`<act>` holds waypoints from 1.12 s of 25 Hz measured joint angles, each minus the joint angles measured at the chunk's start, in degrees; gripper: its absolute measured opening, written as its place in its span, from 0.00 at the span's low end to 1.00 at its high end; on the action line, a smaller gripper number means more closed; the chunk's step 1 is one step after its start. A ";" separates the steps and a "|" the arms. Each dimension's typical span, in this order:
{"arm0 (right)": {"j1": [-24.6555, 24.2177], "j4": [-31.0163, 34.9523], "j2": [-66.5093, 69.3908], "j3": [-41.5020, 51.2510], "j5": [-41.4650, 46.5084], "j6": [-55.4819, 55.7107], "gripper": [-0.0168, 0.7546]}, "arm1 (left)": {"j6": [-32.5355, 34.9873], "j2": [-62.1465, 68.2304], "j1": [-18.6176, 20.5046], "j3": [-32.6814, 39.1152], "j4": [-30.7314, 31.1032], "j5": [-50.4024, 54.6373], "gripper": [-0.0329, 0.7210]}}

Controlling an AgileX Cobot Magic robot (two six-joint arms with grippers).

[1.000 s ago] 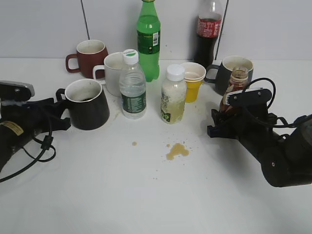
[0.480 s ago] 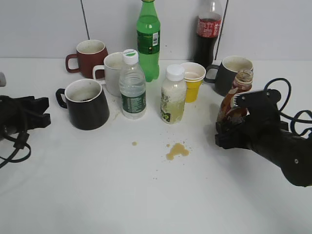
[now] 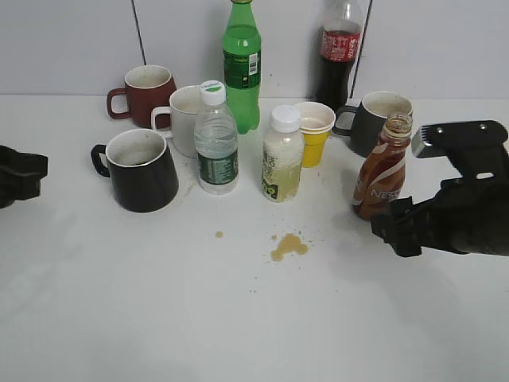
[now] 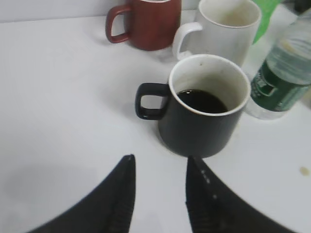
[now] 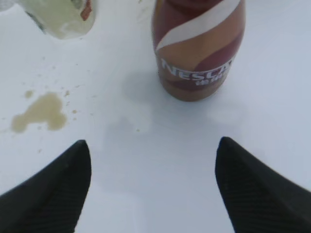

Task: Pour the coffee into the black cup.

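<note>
The coffee bottle (image 3: 382,171), brown with a white swirl NESCAFE label and no cap, stands upright on the white table, also in the right wrist view (image 5: 197,48). My right gripper (image 3: 391,229) is open and empty, just in front of the bottle and apart from it (image 5: 153,148). The black cup (image 3: 143,169) stands at the left with its handle to the left and dark liquid inside (image 4: 206,104). My left gripper (image 4: 159,162) is open and empty, to the left of the cup and apart from it; in the exterior view its fingers show at the left edge.
Behind stand a maroon mug (image 3: 145,94), a white mug (image 3: 184,116), a water bottle (image 3: 216,142), a green bottle (image 3: 242,62), a pale drink bottle (image 3: 283,157), a yellow paper cup (image 3: 315,132), a cola bottle (image 3: 339,48) and a dark grey mug (image 3: 375,116). A brown spill (image 3: 289,246) lies mid-table.
My right gripper let go of the coffee bottle and drew back to the right; the bottle now stands upright. My left arm pulled back to the left, away from the black cup.
</note>
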 joint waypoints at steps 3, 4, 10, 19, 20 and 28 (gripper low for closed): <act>0.00 -1.14 -8.99 0.00 9.74 0.00 0.79 | 0.00 -7.65 -2.38 -2.28 -0.45 11.40 0.41; 0.00 -2.25 -11.26 0.00 12.39 0.00 0.79 | 0.00 -10.39 -2.83 -3.15 -0.45 15.68 0.41; 0.00 -4.89 -25.52 0.02 30.81 0.00 0.79 | 0.00 -27.50 -3.41 -8.49 -0.58 37.86 0.41; 0.00 -14.53 -44.50 -1.39 56.23 5.39 0.79 | 0.67 -46.02 -3.47 -10.06 -1.72 63.73 0.41; 0.00 -15.62 -46.52 -2.01 58.24 6.47 0.79 | 2.02 -47.29 -3.47 -10.06 -2.33 65.58 0.41; 0.00 -20.15 -59.93 -3.23 71.77 8.20 0.79 | 7.99 -53.18 -3.47 -7.11 -5.38 69.94 0.41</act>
